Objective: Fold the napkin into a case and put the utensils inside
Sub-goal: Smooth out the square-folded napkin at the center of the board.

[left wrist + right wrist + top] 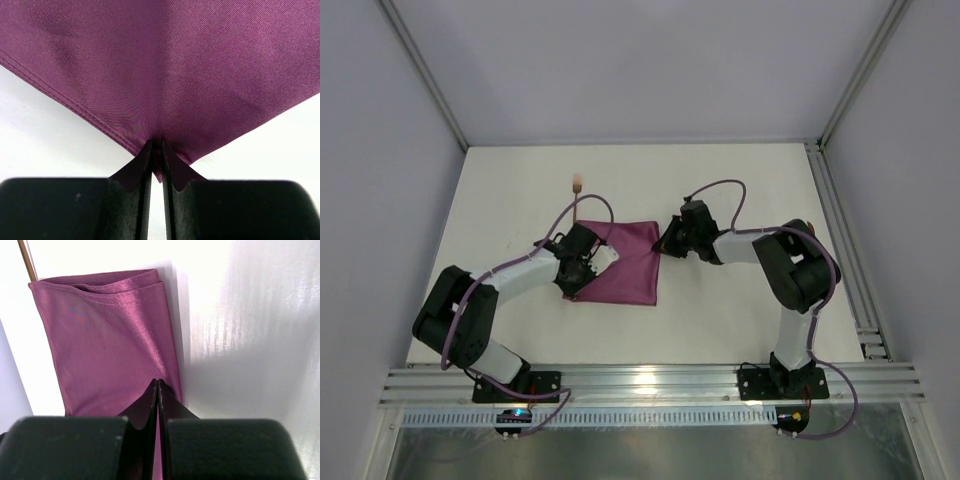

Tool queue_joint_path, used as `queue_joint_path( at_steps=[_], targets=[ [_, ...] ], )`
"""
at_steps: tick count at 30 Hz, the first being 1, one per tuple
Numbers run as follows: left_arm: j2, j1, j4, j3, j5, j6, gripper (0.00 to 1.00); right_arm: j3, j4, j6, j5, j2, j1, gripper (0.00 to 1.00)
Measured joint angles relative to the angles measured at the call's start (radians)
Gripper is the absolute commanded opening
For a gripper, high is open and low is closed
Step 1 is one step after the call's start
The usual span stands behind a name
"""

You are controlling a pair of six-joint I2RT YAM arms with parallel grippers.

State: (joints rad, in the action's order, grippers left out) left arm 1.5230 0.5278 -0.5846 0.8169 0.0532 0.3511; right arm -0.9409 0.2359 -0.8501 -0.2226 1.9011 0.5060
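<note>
Napkin (630, 262) corner pinched by left gripper (156, 143); right gripper (158, 382) shut at edge; fork (577, 185) beyond.

From above, the left end effector (576, 283) covers the near-left corner of the napkin (632, 262). The utensil (577, 184) beyond the napkin is too small to identify, though it is perhaps a fork. The left wrist view cuts the cloth off at three edges. In the right wrist view, the top edge clips a thin brown handle (26, 260).

Black-and-white jointed arms (520, 270), looping purple cables (718, 183), matte black tapered fingers (135, 175)
</note>
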Motion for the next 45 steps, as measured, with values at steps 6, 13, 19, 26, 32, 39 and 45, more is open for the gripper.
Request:
queue_joint_path(
  at_steps=[6,13,19,26,32,39,45],
  targets=[
    [0.0,0.0,0.005,-0.002,0.004,0.005,0.12,-0.011,0.027,-0.056,0.015,0.02,-0.006,0.03],
    [0.0,0.0,0.006,-0.002,0.003,0.018,0.13,-0.122,-0.008,-0.068,0.084,0.081,-0.061,0.03],
    [0.0,0.0,0.006,-0.002,0.003,0.024,0.14,-0.247,-0.096,0.001,0.143,0.106,-0.098,0.03],
    [0.0,0.0,0.004,0.001,0.007,0.021,0.19,-0.247,-0.154,0.112,0.18,0.045,-0.046,0.03],
    [0.0,0.0,-0.014,0.004,0.008,0.014,0.2,-0.23,-0.135,0.141,0.153,0.015,0.039,0.03],
    [0.0,0.0,-0.028,0.005,0.009,0.0,0.2,-0.231,-0.13,0.119,0.146,0.068,0.029,0.03],
    [0.0,0.0,-0.029,0.006,0.012,-0.003,0.2,-0.273,-0.13,0.057,0.137,0.142,-0.014,0.03]
  ],
)
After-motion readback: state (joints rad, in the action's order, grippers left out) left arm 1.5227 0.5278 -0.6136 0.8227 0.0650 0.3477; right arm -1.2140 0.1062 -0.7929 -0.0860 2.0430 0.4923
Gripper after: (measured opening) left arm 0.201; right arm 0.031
